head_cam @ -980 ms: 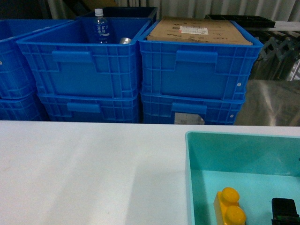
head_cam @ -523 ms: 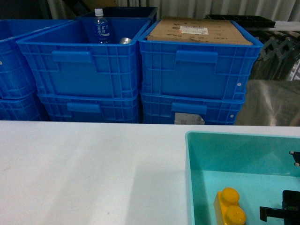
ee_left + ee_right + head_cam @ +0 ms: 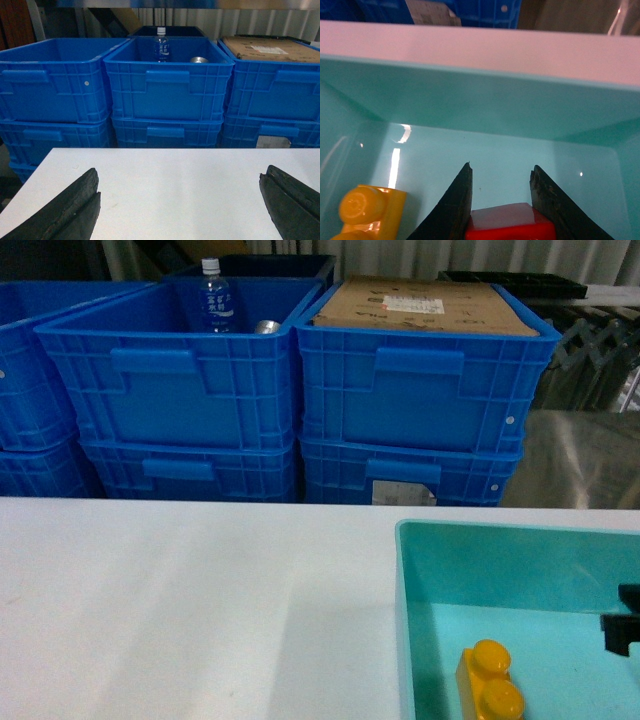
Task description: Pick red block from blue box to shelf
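red block (image 3: 510,222) in right hand (image 3: 502,192)

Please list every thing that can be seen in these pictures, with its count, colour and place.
red block: one, red, inside the blue box, between the right fingers
yellow brick: one, yellow, on the box floor, left of the red block
blue box: one, turquoise, right side of the white table
white table: one, white, in front
crates: several, dark blue, stacked behind the table
water bottle: one, clear, standing in a crate
cardboard: one, brown, on the right crate
left gripper: fingers black, wide apart over the table
right gripper: fingers black, around the red block
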